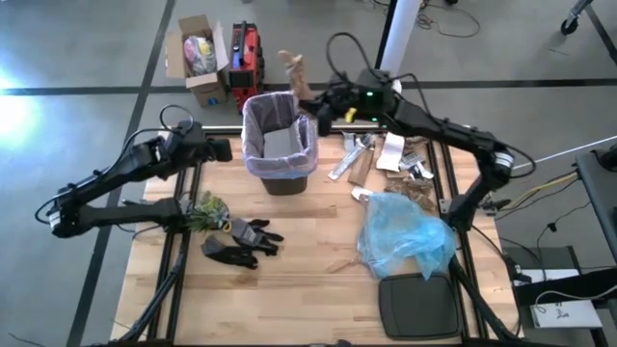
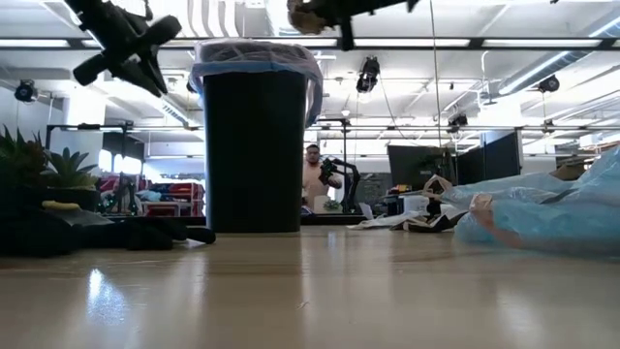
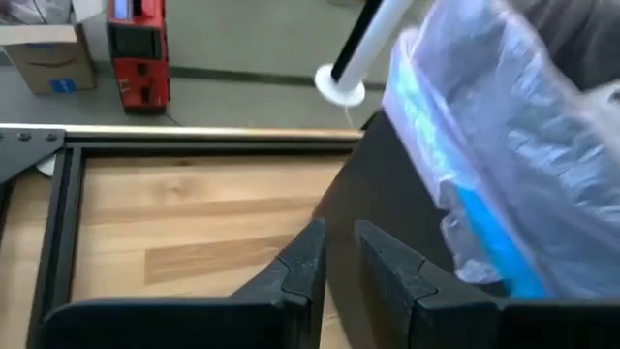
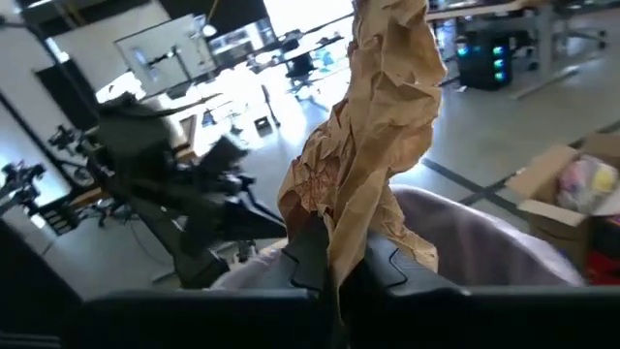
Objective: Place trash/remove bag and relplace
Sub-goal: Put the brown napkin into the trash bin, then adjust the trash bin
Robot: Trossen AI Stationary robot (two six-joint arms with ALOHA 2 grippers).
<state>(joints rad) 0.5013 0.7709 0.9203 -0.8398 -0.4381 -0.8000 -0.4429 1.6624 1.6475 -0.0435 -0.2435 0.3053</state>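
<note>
**Right gripper holds crumpled brown paper above the lined bin**

The right gripper (image 1: 307, 89) is up over the far right rim of the black trash bin (image 1: 280, 178), its fingers clamped on a long scrap of crumpled brown paper (image 4: 373, 145) that sticks up from between them. In the high view the same scrap juts out just beyond the bin's far edge. The bin stands at the far middle of the wooden table (image 1: 289, 289), and the pale pink-lavender bag (image 1: 253, 135) lines it, folded over the rim with its blue drawstring (image 3: 484, 228) showing in the left wrist view.

The left gripper (image 1: 224, 149) waits just left of the bin, near its side wall, raised off the table. Its two fingers (image 3: 305, 262) stand almost together with a narrow gap and nothing between them.

More trash (image 1: 381, 159), white sheets, brown paper and small wrappers, lies to the right of the bin at the far right of the table. Nearer, a light blue plastic bag (image 1: 405, 236) sits in a heap, with a dark bin lid (image 1: 419, 306) at the near edge. Black gloves (image 1: 241, 243) and a small green plant (image 1: 205, 212) lie to the near left of the bin.
</note>
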